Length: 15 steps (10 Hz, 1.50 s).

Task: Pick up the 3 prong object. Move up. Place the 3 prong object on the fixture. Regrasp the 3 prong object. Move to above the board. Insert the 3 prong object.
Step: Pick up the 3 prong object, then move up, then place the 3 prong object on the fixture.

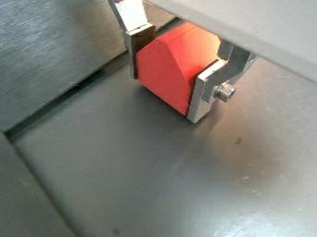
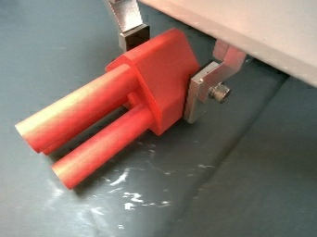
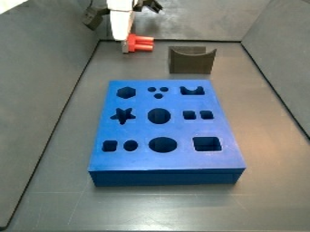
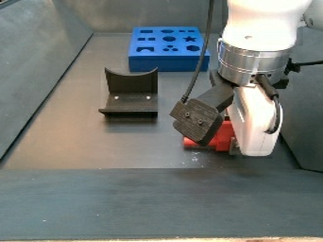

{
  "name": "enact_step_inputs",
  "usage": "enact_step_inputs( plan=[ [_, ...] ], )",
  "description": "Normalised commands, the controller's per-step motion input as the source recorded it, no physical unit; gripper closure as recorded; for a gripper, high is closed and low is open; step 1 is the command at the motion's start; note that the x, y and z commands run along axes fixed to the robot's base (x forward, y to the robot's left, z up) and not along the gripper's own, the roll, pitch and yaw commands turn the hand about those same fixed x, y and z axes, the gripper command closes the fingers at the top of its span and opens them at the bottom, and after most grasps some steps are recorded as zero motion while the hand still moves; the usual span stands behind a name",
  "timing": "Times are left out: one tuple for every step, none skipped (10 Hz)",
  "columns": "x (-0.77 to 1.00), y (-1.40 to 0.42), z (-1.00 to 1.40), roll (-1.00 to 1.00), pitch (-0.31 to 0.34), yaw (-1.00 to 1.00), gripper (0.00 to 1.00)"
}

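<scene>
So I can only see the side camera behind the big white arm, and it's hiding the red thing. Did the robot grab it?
Observer: Yes. In both wrist views the gripper has its silver fingers pressed on the red peg's blocky body.
Operator: Which way do its prongs go?
Observer: They stick out sideways, low over the grey floor; three show in a wrist view.
Operator: Is it near the blue board?
Observer: No. In a side view the peg is beyond the board, beside the dark fixture.

A lab test cell: grey metal-walled enclosure (image 3: pixel 61 109) with the gripper (image 4: pixel 221 128) low inside.
</scene>
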Motion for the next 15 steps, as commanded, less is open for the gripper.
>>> enact_step_inputs(
  plan=[
    [0.00, 0.00, 0.00, 0.00, 0.000, 0.00, 1.00],
    [0.00, 0.00, 0.00, 0.00, 0.000, 0.00, 1.00],
    [0.00, 0.00, 0.00, 0.00, 0.000, 0.00, 1.00],
    [0.00, 0.00, 0.00, 0.00, 0.000, 0.00, 1.00],
    [0.00, 0.00, 0.00, 0.00, 0.000, 0.00, 1.00],
    [0.00, 0.00, 0.00, 0.00, 0.000, 0.00, 1.00],
    [0.00, 0.00, 1.00, 0.00, 0.000, 0.00, 1.00],
    [-0.01, -0.03, 1.00, -0.01, 0.017, -0.02, 1.00],
    [-0.02, -0.02, 0.93, -0.01, 0.048, -0.02, 1.00],
    [-0.01, -0.01, 0.82, 0.00, 0.075, -0.02, 1.00],
    [-0.01, 0.01, 0.65, 0.01, 0.088, -0.03, 1.00],
    [-0.02, 0.01, 0.57, 0.02, 0.082, -0.03, 1.00],
    [-0.03, 0.01, 0.39, 0.04, 0.074, -0.03, 1.00],
    [-0.03, 0.01, 0.26, 0.05, 0.069, -0.03, 1.00],
    [0.00, 0.00, 1.00, 0.00, 0.000, 0.00, 1.00]
  ],
)
